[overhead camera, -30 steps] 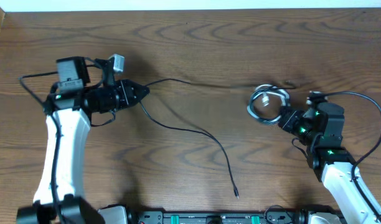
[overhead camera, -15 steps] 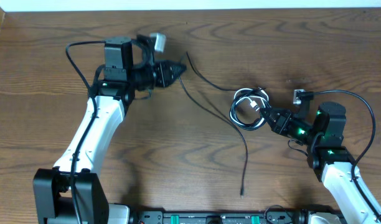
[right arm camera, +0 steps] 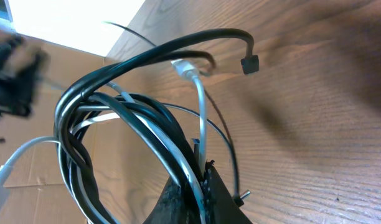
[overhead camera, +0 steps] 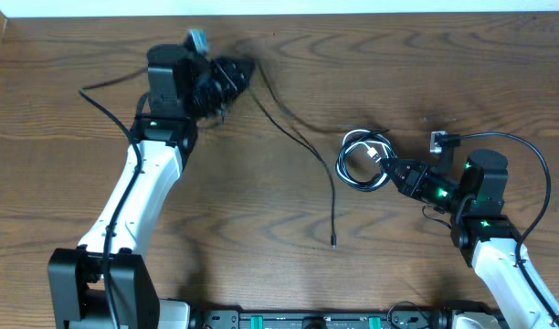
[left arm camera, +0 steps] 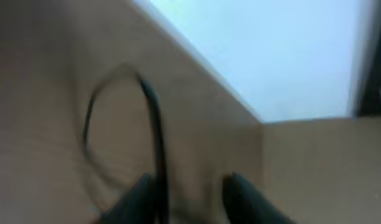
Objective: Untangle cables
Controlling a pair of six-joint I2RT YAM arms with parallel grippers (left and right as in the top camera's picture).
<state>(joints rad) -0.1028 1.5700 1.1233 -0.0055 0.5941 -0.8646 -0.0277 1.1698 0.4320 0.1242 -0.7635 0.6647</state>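
Wooden tabletop (overhead camera: 261, 228) underneath. Right gripper (overhead camera: 392, 171) clamped on coiled cables (overhead camera: 351, 142) at its tip. Left gripper (overhead camera: 241, 70) too blurred to tell whether pinched; black cable (overhead camera: 302, 140) trailing from it toward the coil. Could cinch loops tighter if pulled apart hard, or lose the strand from a weak pinch.

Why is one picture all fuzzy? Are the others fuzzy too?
Left wrist view: fuzzy all over, the cable and fingers only dark smears, with a pale bright patch up top. Right wrist view: the coil is sharp, the far left background soft. Overhead view: mostly sharp and evenly lit, only the left gripper smeared.
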